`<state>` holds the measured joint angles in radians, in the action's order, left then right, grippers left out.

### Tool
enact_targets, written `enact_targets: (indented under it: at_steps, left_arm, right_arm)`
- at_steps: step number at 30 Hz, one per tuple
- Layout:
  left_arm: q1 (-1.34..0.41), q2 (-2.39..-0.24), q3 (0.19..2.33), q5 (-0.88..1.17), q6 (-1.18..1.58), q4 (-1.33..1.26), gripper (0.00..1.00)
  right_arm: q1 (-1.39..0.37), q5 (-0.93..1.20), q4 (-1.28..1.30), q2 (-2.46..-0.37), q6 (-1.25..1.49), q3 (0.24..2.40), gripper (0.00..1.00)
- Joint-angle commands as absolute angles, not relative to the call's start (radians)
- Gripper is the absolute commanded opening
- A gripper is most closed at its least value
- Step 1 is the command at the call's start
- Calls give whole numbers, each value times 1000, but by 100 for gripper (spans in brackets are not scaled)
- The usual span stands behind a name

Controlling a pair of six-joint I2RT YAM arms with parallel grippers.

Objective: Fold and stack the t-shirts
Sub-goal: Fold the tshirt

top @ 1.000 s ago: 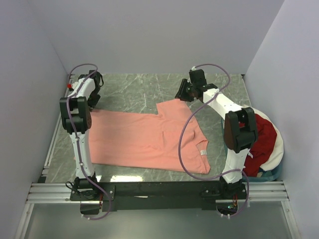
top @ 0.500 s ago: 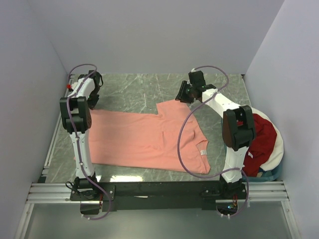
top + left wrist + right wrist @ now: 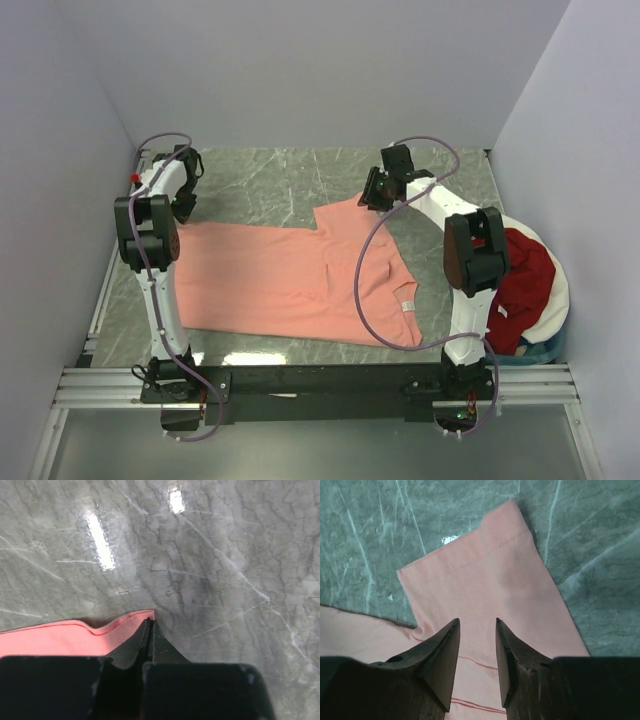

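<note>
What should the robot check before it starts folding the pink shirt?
1. Left gripper shut on a corner of the salmon-pink t-shirt: ok.
2. Enough cloth pinched to lift it: cannot tell.
3. Right gripper holding the sleeve: not ok, its jaws stand open above it.
4. Shirt spread flat on the table: not ok, its near sleeve is folded in.
5. Dark red t-shirt out of the way in the basket: ok.
</note>
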<state>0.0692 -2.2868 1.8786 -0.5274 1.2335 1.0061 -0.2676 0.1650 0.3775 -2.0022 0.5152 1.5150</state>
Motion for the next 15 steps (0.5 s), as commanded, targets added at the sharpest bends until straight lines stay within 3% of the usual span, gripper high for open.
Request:
enact_targets:
  at_steps: [1,15]
  left_arm:
    - [77,-2197,1876,-519,1206,991,1]
    - [78,-2172,1871,-480,1172,953,1]
  right_arm:
    - [-264,123,379,-2022,491,1581,42]
    - [-245,2,489,-2220,430,1856,47]
